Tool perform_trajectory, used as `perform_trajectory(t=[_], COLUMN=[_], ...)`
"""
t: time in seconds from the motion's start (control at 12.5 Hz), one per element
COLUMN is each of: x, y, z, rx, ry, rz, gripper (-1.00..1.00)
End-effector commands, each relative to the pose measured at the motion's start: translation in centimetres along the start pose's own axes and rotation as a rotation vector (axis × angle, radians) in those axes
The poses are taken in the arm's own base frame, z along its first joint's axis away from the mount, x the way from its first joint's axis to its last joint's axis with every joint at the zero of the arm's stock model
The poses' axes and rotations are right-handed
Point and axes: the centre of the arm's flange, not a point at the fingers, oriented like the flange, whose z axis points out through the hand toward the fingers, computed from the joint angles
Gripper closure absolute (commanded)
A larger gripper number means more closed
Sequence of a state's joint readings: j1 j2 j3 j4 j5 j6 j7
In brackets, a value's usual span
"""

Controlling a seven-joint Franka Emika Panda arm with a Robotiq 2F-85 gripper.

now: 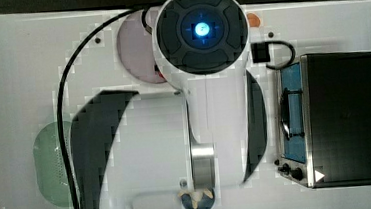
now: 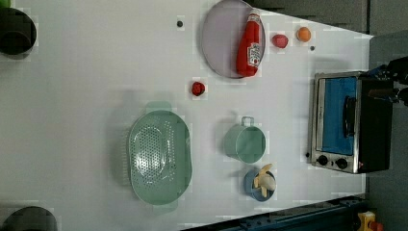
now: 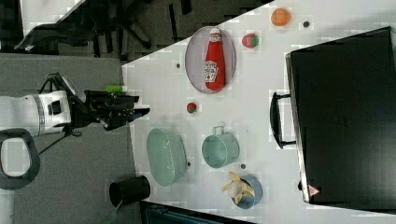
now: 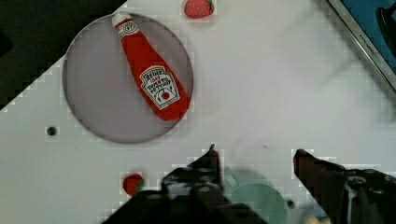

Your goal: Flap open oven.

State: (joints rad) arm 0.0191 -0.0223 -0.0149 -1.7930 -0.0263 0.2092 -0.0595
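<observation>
While the gripper (image 4: 254,156) hangs wide and empty, the oven (image 4: 369,39) lies at two o'clock; its handle (image 2: 348,116) is well apart.

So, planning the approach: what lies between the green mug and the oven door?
In the left view, bare white table separates the green mug from the oven.

**White table over a grey floor**

A broad white table (image 2: 96,72) is filling most of the left view, small dark holes dotting its surface. Beyond its edge in the right view, grey floor (image 3: 70,186) is stretching away, with the dark legs of a chair (image 3: 135,28) standing on it. A blue metal rail (image 2: 298,219) is running along the table's side in the left view.
</observation>
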Motion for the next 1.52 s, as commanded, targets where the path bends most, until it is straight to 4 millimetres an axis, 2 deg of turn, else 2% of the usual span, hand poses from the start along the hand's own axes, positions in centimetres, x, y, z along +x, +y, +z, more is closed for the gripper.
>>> perform_trajectory(t=[0.08,0.24,0.4,0.48,0.96,1.04,1.28,1.52], x=[-6.7,-6.7,-6.7,-6.7,-6.5,-6.4,-5.5,-3.6], y=[10.7,10.7,10.7,10.7,11.0,11.2,11.8,12.7], z=[-7.9,-7.9,-7.9,-7.9,-7.2,-6.6,-4.7,-2.5], rx=[-0.004,-0.004,-0.004,-0.005,-0.014,-0.023,-0.038,-0.034], ry=[-0.024,-0.024,-0.024,-0.024,-0.036,-0.042,-0.067,-0.06], rz=[0.173,0.173,0.173,0.173,0.179,0.177,0.075,-0.077], gripper=[-0.59,-0.99,-1.0,-0.9,0.57,0.65,0.65,0.65])
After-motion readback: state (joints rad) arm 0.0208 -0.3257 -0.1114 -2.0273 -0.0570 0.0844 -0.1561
